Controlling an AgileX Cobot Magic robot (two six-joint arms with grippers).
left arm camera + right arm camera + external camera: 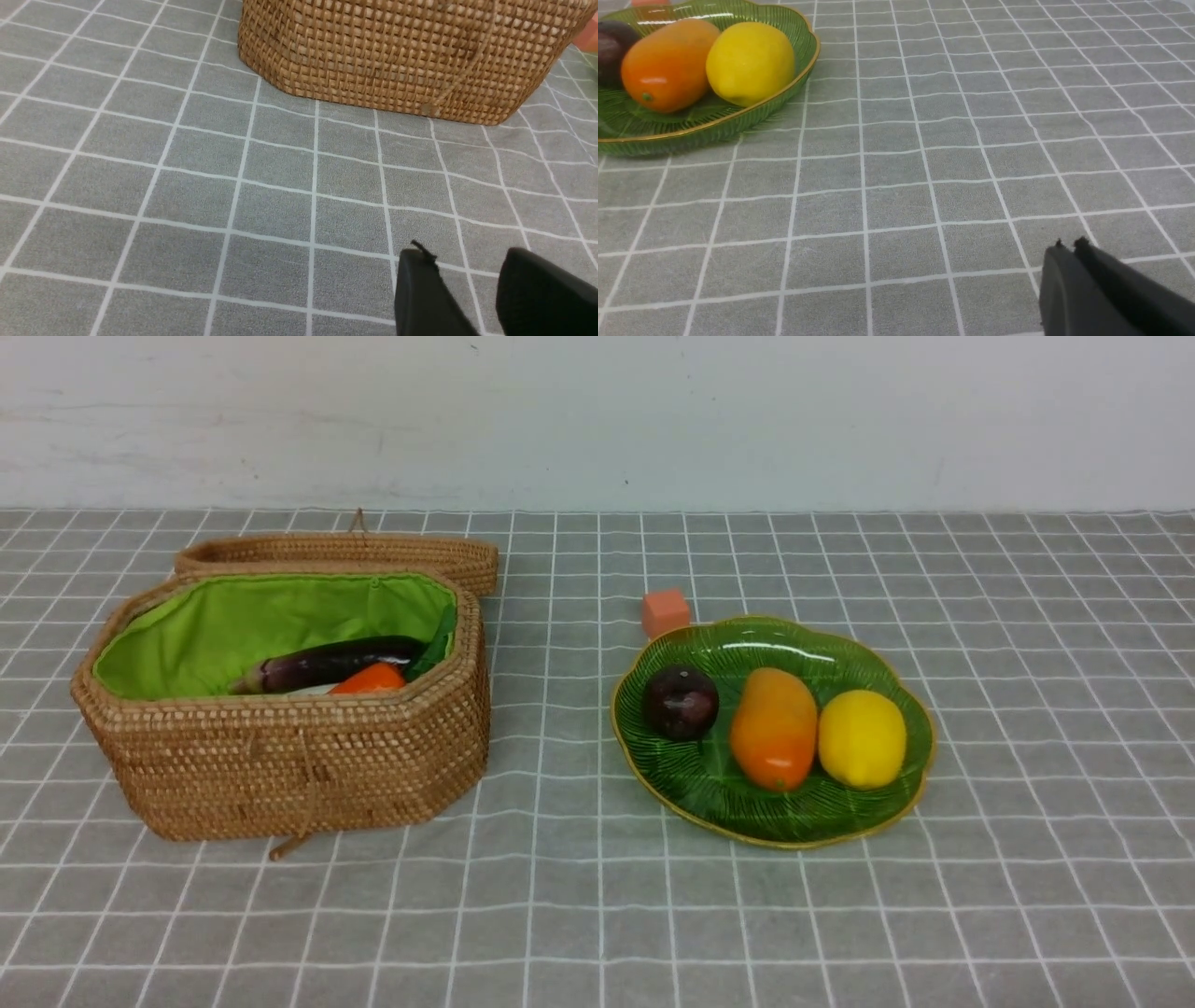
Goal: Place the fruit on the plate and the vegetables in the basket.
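Front view, basket [280,775] seen at left with eggplant [327,665] and carrot [369,679] inside, plate [878,803] at right holding lemon [861,739], mango [773,728], maroon fruit [680,702], orange cube [665,612] behind, left gripper [472,280] jaws apart and empty, right gripper [1071,247] jaws together.

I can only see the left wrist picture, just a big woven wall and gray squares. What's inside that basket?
Observer: In the front view, the basket holds a purple eggplant and an orange carrot.
Operator: Is the lid on?
Observer: No, the lid lies on the cloth behind the basket.
Operator: Where did the fruit go?
Observer: On the green plate: maroon fruit, mango and lemon side by side.
Operator: What's the other arm doing?
Observer: The right gripper is over bare cloth, jaws shut, holding nothing.
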